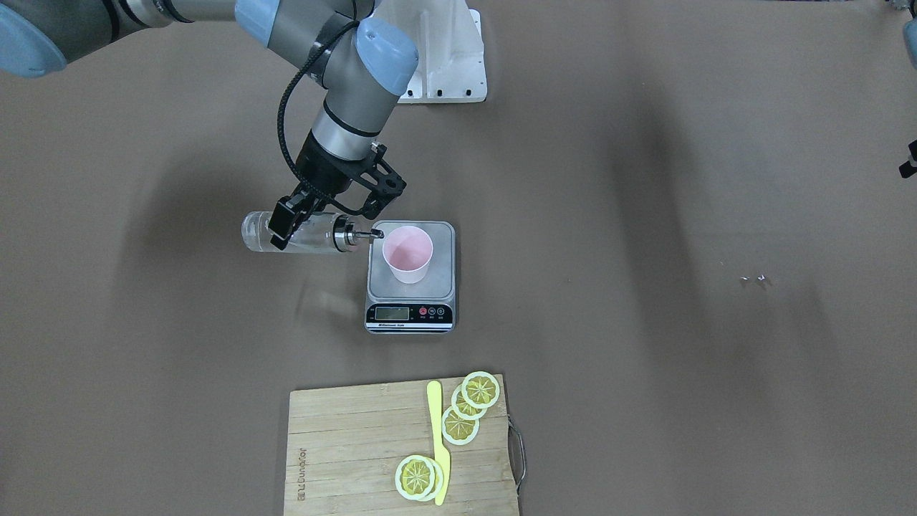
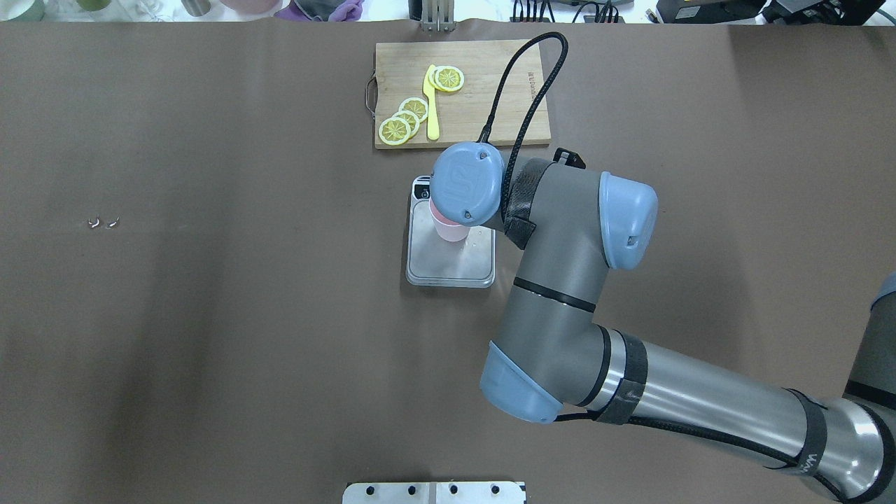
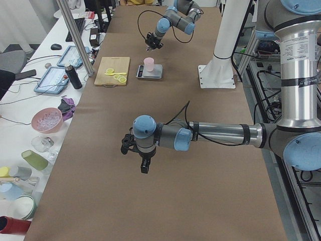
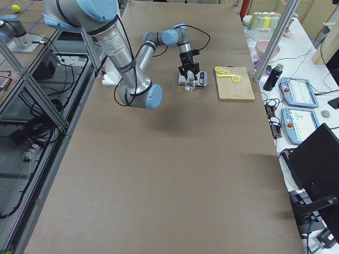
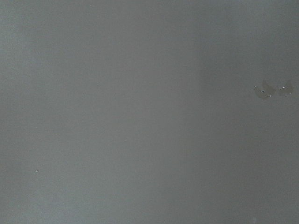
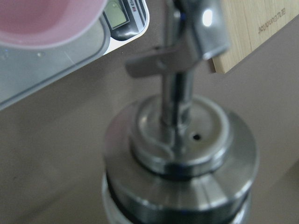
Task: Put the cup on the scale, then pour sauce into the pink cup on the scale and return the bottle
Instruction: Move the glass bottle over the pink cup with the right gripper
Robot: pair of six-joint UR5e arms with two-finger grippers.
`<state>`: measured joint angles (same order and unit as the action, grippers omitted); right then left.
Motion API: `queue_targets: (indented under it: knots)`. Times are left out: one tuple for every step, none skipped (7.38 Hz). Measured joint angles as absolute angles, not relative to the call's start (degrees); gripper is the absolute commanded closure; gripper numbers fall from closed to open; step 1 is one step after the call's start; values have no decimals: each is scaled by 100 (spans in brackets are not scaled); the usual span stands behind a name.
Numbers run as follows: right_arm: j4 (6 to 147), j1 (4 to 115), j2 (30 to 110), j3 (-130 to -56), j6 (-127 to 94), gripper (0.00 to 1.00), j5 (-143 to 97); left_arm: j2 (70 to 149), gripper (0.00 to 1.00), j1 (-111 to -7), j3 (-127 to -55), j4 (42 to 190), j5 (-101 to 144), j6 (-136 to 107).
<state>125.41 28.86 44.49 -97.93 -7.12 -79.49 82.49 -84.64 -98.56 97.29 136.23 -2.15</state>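
The right gripper (image 1: pixel 283 228) clamps the small clear glass bottle (image 1: pixel 315 236), tipped level. In the front-facing view its silver spout meets the nine o'clock rim of the pale pink tapered cup (image 1: pixel 407 252), which stands on the flat steel-topped scale (image 1: pixel 440 287). Whether the left gripper (image 3: pixel 144 164) has its jaws apart cannot be told.

I see the cup (image 1: pixel 407 252) on the scale (image 1: pixel 440 276), in the middle of the desk (image 1: pixel 645 215). The bottle (image 1: pixel 319 235) hangs level at its robot-right side, the cutting board (image 1: pixel 344 430) beyond.
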Motion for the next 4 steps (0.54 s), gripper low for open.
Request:
queue_targets:
  knots:
    - [12603, 2843, 4425, -9771, -723, 48, -7867, 8252, 2, -8464, -9852, 9729, 13623, -218]
    - [12689, 2794, 4379, -9744, -746, 48, -7768, 8255, 2, -8464, -9850, 9729, 13623, -221]
    - [12776, 2752, 4311, -9702, -778, 48, -7671, 8258, 2, -8464, -9853, 9729, 13623, -228]
    - [12866, 2712, 4226, -9636, -816, 48, -7589, 8263, 2, -8464, -9860, 9729, 13623, -233]
